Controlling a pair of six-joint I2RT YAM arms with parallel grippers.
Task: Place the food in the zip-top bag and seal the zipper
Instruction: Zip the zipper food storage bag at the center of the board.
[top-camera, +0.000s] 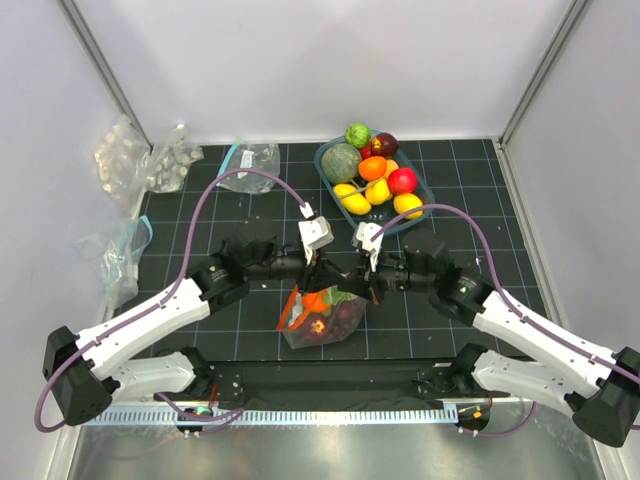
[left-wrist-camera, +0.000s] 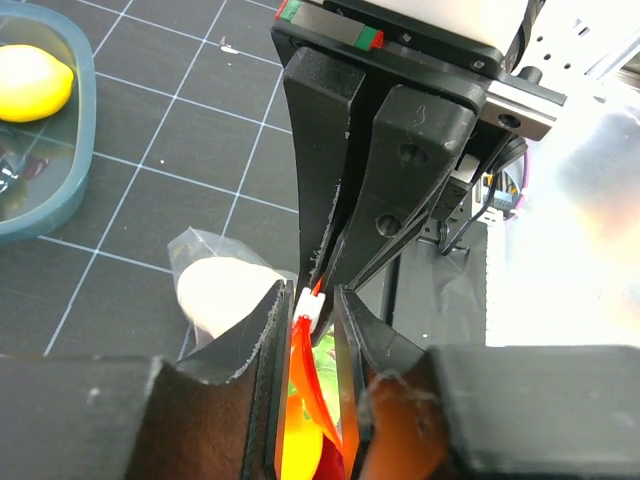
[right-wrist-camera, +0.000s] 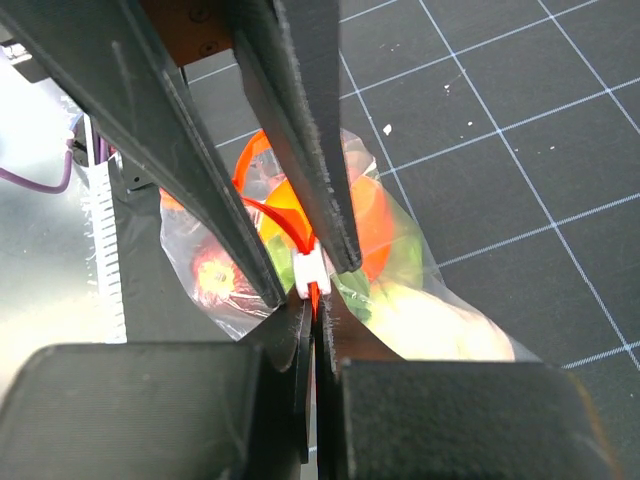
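Zip-top bag (top-camera: 322, 325), food (right-wrist-camera: 372, 222) inside, lies beneath both grippers. Its zipper (right-wrist-camera: 262, 210) is pinched in the closed right gripper (right-wrist-camera: 312, 305) as anchor. The left gripper (left-wrist-camera: 310, 300) straddles the strip opposite, jaws narrowly apart, grip indeterminate, presumably for sealing.

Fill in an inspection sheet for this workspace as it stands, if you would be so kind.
Surface: black grid mat, white specks.
Job's things: zip-top bag lies between the arms with food inside; loose fruit in the teal tray.
Clutter: spare clear bags at the left and far edges.
End effectors: right end effector shut on the zipper; left end effector straddles the zipper, grip unclear.
Cables: purple cables arch over both arms.
Surroundings: white walls; metal ledge nearside.
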